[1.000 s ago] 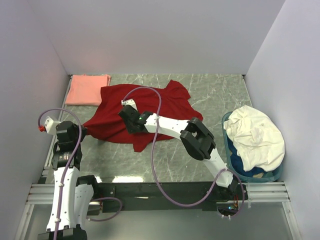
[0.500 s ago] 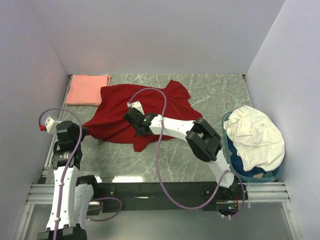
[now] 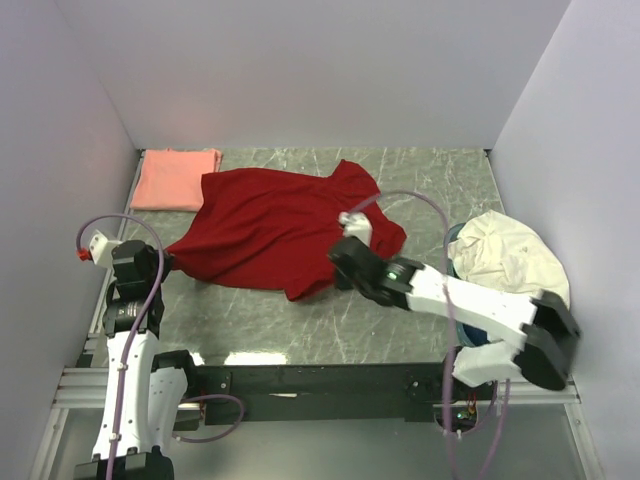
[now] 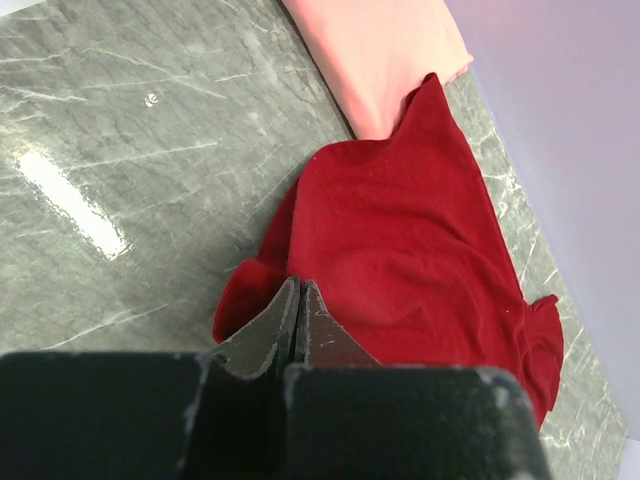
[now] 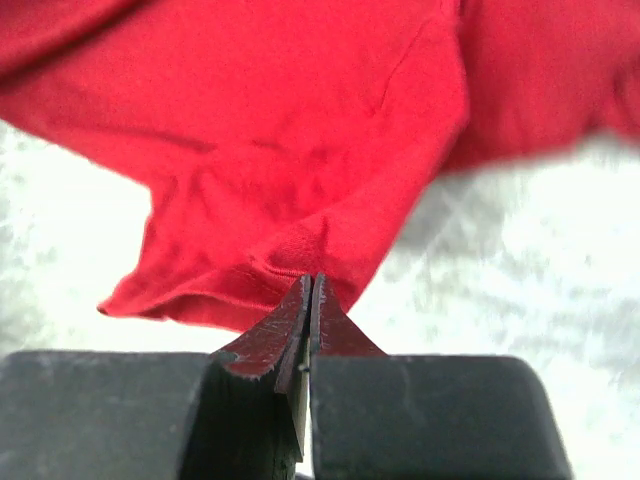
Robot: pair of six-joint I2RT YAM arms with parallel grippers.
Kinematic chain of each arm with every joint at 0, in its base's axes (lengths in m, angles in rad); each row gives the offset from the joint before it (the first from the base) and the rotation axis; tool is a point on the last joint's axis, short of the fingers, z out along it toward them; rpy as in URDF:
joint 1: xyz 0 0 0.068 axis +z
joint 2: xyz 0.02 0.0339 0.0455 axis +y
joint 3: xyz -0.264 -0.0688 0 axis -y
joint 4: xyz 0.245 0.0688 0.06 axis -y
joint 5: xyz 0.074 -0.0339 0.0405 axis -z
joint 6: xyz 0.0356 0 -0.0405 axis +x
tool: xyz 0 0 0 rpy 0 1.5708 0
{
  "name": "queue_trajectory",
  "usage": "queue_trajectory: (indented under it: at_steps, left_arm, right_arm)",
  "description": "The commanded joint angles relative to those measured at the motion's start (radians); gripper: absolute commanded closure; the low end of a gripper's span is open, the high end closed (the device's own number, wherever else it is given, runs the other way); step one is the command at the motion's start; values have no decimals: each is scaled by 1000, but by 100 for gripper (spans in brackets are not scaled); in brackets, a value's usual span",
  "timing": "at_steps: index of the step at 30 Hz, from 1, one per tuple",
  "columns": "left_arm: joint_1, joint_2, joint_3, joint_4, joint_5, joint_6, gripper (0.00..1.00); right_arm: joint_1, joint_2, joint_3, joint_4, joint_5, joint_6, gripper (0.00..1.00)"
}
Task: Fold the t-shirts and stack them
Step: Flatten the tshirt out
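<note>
**Top view.** Red shirt (image 3: 265,225) lies open but rumpled across the middle of the table (image 3: 430,180). Its far-left edge touches the folded pink shirt (image 3: 177,178) in the far-left corner. Left arm (image 3: 130,300) reaches the red shirt's near-left corner, and right arm (image 3: 470,305) reaches its near hem, further right.

**Left wrist view.** Left jaws closed, pinching a bunched corner of red shirt (image 4: 410,230). Pink shirt (image 4: 380,50) lies beyond it.

**Right wrist view.** Right jaws closed on the hem of red shirt (image 5: 280,150). It looks like a thin pinch, right at the edge.

**Reading.** This is the spreading step, with no fold begun on the red one. The next move likely calls for drawing the two held points apart, toward the near edge, so the cloth lies flat. The pink shirt should not get dragged along.
</note>
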Motion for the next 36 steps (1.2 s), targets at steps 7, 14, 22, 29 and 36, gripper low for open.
queue_trajectory:
  at_steps: [7, 14, 22, 29, 36]
  left_arm:
    - [15, 14, 32, 22, -2, 11, 100]
    - [21, 13, 50, 10, -11, 22, 100]
    - [22, 17, 52, 6, -4, 16, 99]
    - [27, 16, 56, -1, -7, 28, 99]
    - [30, 19, 53, 10, 13, 17, 100]
  right_arm:
    - [33, -607, -546, 22, -163, 378, 100]
    - [162, -724, -681, 126, -235, 490, 100]
    - [277, -334, -473, 207, -184, 454, 92]
    - [279, -329, -387, 61, -90, 450, 57]
    - [167, -578, -518, -141, -39, 553, 56]
